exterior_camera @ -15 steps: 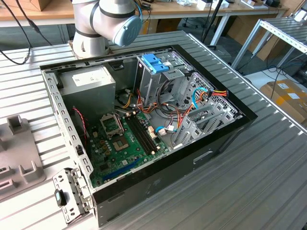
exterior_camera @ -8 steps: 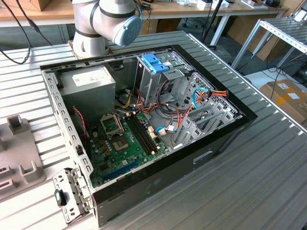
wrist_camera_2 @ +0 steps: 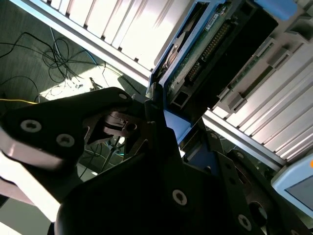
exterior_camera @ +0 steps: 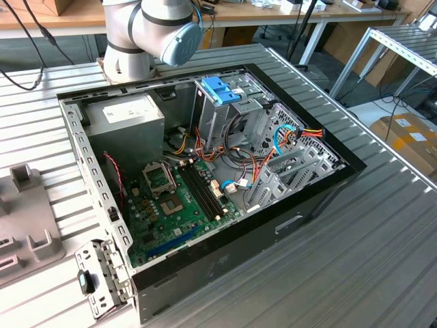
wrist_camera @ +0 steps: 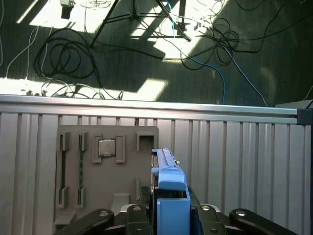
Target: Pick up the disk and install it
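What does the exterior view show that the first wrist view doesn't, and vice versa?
Exterior view: the open black computer case with its green motherboard. First wrist view: the dark, blue-framed disk clamped in the black gripper, plus a square silver chip. Both: the ribbed metal table and the grey moulded tray.

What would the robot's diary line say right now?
gripper: shut on the disk | place: over ribbed table, near grey tray | install: not yet done
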Tool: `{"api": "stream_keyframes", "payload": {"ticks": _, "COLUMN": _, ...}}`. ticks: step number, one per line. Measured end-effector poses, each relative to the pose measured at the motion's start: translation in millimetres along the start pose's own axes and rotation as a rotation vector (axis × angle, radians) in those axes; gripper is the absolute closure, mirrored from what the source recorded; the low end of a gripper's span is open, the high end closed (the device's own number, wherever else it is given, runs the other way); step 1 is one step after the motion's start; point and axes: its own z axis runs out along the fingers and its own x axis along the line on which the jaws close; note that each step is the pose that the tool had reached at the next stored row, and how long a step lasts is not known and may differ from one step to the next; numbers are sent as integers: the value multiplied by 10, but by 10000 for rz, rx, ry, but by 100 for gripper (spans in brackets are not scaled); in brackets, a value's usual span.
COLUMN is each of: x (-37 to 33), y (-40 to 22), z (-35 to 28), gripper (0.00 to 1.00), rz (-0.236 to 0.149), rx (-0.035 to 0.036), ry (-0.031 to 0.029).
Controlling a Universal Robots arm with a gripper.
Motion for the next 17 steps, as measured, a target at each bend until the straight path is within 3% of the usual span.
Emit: {"api": "stream_keyframes", "payload": {"ticks": 17, "x": -7, "y": -2, "z": -88, "gripper": 63, "rz": -1, "rx": 1, "ry": -11}}
